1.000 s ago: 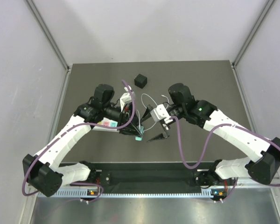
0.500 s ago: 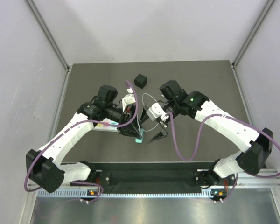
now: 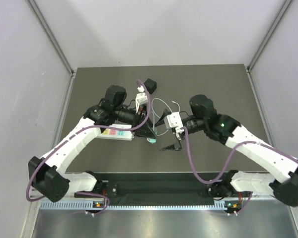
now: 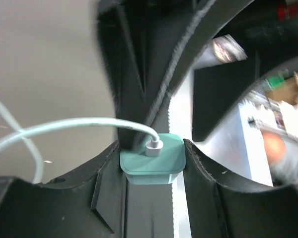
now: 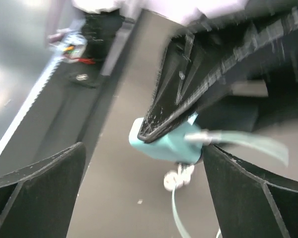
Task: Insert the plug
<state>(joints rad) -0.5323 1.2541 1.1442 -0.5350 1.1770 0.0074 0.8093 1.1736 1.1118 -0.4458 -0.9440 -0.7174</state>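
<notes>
Dark grey table [image 3: 213, 89] fills the floor of a pale-walled booth, with both arms reaching toward its middle. The left claw [image 3: 150, 137] is clamped on the plug [image 3: 152, 141], a small teal block. In the left wrist view its two fingers [image 4: 107, 171] press on opposite sides of the block. A thin pale wire [image 4: 64, 126] enters the top face of the plug through a round connector and loops away over the table.

The plug is held in the air, well above the white power strip [image 3: 116, 132] and not in any of its coloured sockets. The plug does not touch the table.

The right claw [image 3: 158, 137] has its fingers [image 5: 37, 181] spread wide apart and grips nothing. It faces the plug from the right, and in the right wrist view the teal block shows between its two fingers. Both wrist views are blurred.

A black cube [image 3: 149, 85] lies near the far side of the table, well apart from the plug.
</notes>
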